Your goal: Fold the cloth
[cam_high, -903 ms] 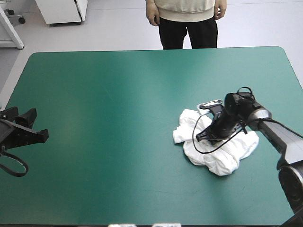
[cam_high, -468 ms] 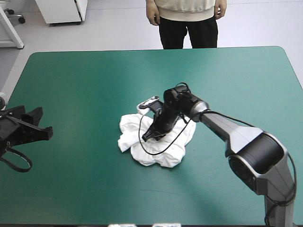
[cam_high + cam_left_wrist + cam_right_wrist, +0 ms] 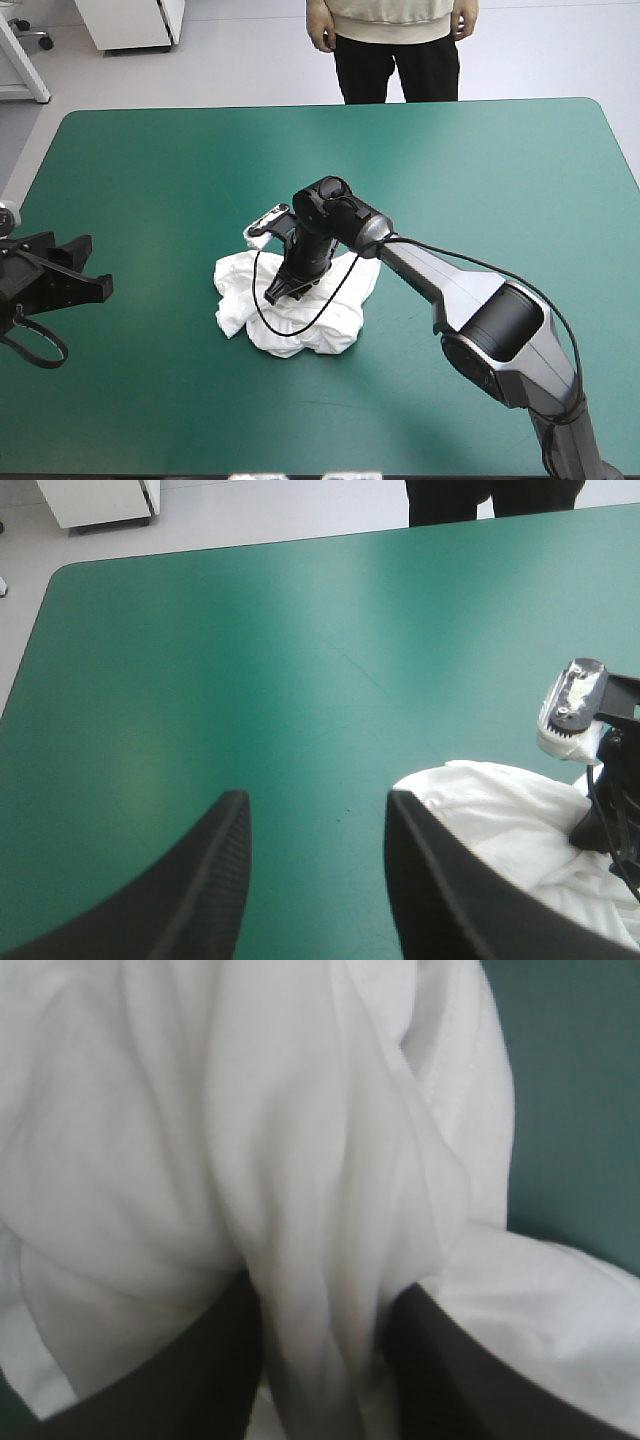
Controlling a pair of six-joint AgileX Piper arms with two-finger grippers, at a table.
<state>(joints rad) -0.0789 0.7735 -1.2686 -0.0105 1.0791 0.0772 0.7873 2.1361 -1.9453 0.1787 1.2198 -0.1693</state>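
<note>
- t-shirt (image 3: 235, 290): crumpled white heap near the middle of the teal-green cover (image 3: 450, 160)
- right gripper (image 3: 278, 293): down on the heap, jaws opening around a fold of it
- left gripper (image 3: 90, 265): at the table's left edge, well apart, jaws wide

Ahead of the left gripper (image 3: 317, 805) the teal-green bench (image 3: 250, 660) lies bare out to its far edge, and only cover shows between its parted black fingers (image 3: 215, 880). Ahead and to that gripper's right, the crumpled T-shirt (image 3: 300, 325) blocks the way. The right gripper (image 3: 283, 290) is planted on the heap, its jaws opening around a fold. Behind it the right arm (image 3: 440, 275) slants low over the bench, barring that side.
</note>
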